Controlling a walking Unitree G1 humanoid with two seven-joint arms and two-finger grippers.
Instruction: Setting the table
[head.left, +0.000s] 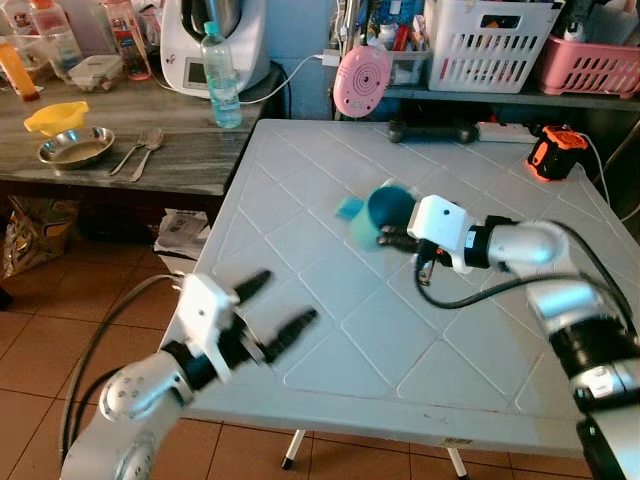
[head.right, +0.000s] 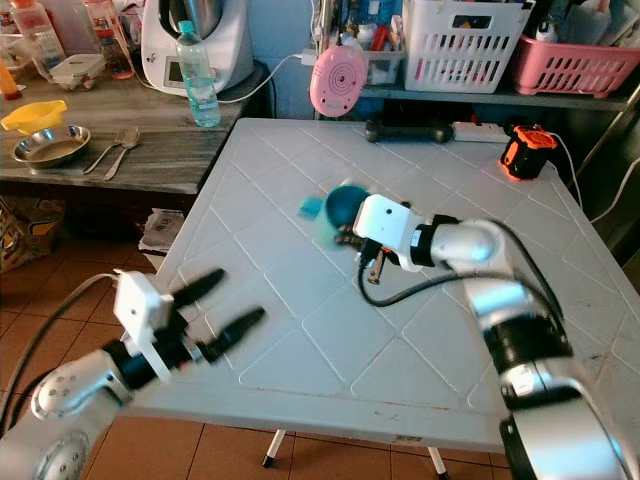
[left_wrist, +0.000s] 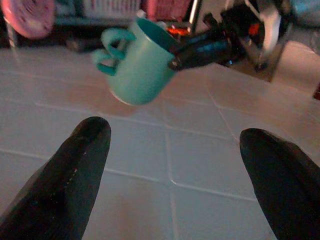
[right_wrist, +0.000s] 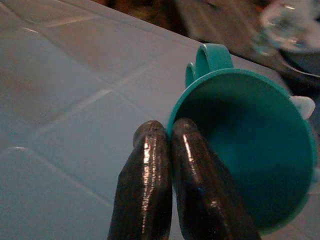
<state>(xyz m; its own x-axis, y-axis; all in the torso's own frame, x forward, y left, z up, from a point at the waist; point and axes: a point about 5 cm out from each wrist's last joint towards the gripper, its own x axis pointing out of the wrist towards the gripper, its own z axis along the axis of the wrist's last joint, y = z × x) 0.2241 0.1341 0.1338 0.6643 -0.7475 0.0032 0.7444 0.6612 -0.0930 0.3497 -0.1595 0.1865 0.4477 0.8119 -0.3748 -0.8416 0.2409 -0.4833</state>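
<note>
Teal cup (left_wrist: 137, 62) (tilted) in right end effector (right_wrist: 170, 135)

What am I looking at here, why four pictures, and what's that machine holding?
It's a two-armed robot setting a table. Two pictures come from cameras in its head, looking down at a white table. The other two come from cameras on its wrists, looking along its black fingers. The right gripper pinches the rim of a teal cup, one finger inside and one outside, holding it tilted above the table. The left gripper hovers open near the table's front edge. Behind, on a wooden counter, sit a metal bowl and a water bottle.
</note>
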